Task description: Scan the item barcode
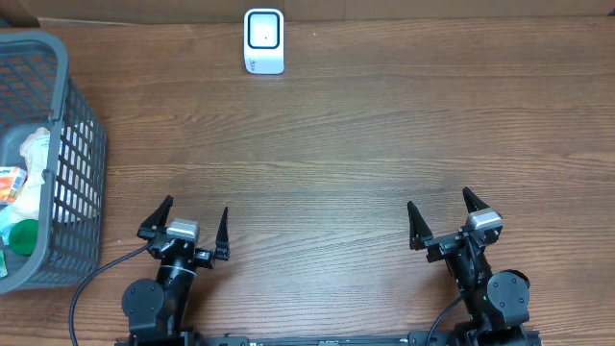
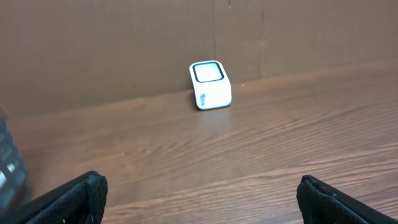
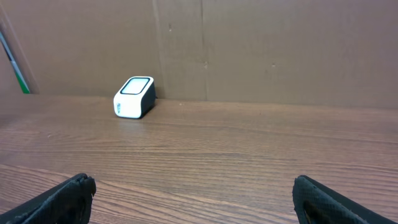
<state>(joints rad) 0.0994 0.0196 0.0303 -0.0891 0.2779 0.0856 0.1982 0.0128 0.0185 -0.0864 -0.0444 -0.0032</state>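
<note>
at far edge | scanner [image 1: 263, 40] | window tilted upward | long axis front-to-back

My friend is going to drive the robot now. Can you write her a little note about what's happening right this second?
Hands: the left hand is open and empty, near the front edge of the table. The right hand is open and empty too, on the other side.
Things: the white scanner stands at the far edge. The grey basket is on the left with items inside.
Done: nothing yet, no item is picked up.
Left: take an item from the basket, probably with the left hand since it is nearer, and show its barcode to the scanner.
</note>
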